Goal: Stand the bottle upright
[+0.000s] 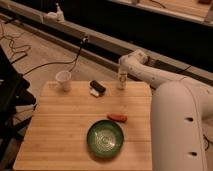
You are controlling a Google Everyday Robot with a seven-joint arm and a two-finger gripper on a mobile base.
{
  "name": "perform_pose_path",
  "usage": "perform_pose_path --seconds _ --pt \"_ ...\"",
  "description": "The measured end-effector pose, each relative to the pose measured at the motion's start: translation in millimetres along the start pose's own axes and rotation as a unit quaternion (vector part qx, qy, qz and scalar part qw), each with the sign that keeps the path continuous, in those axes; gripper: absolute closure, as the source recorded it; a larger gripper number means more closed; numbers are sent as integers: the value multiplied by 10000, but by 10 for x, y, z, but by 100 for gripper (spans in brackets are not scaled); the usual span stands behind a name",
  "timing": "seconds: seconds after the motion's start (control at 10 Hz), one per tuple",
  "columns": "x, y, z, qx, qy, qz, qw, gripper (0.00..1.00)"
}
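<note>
Wooden table (pixel 60 130) far edge: gripper (pixel 121 75) over it, no bottle below, can't tell its grip.

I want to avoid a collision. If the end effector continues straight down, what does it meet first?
The end effector hangs at the table's far edge, pointing at a slant over the table, with no bottle under it. It would probably meet the wooden table first. Depth is unclear.

Dim warm light, soft blur (background darkest), end effector (pixel 121 76) by table's far edge
</note>
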Motion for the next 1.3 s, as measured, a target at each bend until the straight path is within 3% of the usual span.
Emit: perform_pose_path --seconds 0.6,1.3 --pt "41 20 -189 -40 -63 19 10000 24" --pt "17 36 -324 -149 -117 144 9997 20"
